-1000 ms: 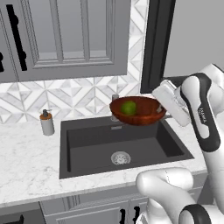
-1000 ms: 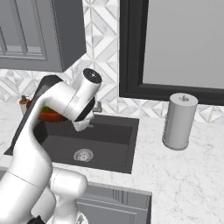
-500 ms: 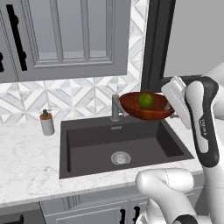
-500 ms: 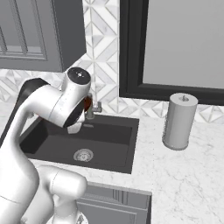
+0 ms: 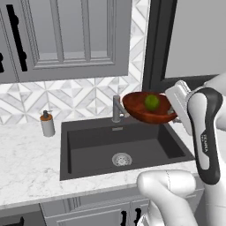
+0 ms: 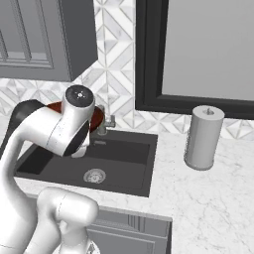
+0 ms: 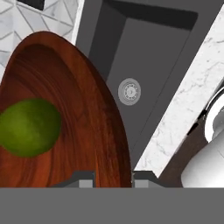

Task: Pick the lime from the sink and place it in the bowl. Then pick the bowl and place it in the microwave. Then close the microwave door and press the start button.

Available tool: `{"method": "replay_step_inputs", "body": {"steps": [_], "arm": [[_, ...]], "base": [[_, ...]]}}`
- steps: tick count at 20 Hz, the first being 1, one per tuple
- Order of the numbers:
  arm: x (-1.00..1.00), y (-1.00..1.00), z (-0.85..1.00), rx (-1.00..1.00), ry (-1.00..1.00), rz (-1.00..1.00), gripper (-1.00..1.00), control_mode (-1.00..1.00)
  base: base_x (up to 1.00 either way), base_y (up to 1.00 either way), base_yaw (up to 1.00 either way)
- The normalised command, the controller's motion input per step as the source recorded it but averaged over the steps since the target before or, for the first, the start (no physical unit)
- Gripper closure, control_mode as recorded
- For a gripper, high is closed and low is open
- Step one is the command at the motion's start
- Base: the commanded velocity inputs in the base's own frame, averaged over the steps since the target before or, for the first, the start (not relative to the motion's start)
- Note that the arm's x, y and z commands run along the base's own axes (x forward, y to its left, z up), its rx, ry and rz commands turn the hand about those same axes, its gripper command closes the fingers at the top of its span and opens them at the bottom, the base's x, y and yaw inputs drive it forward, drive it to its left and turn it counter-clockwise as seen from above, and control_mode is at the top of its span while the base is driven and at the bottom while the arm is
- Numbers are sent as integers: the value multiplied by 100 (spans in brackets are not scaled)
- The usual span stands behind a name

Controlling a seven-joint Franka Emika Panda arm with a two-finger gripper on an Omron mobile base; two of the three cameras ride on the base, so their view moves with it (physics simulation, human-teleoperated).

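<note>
One gripper (image 7: 113,175) clamped on bowl (image 5: 148,112) rim, above sink (image 5: 110,143).

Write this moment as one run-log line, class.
phase: carrying | gripper: shut on bowl rim | lime: in bowl | bowl: lifted above sink

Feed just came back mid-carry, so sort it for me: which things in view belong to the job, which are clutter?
Job:
- bowl, held at its rim by the gripper, above the sink
- lime, inside the bowl

Lying about:
- soap dispenser, left of the sink
- paper towel roll
- faucet
</note>
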Motion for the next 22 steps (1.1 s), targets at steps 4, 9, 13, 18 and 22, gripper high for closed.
{"method": "replay_step_inputs", "body": {"steps": [4,9,13,18,22], "arm": [[0,0,0,0,0,0,100,100],[0,0,0,0,0,0,100,100],[0,0,0,0,0,0,100,100],[0,0,0,0,0,0,100,100],[0,0,0,0,0,0,100,100]], "base": [[-77,0,0],[-100,0,1],[-74,1,19],[-39,6,48],[-33,9,69]]}}
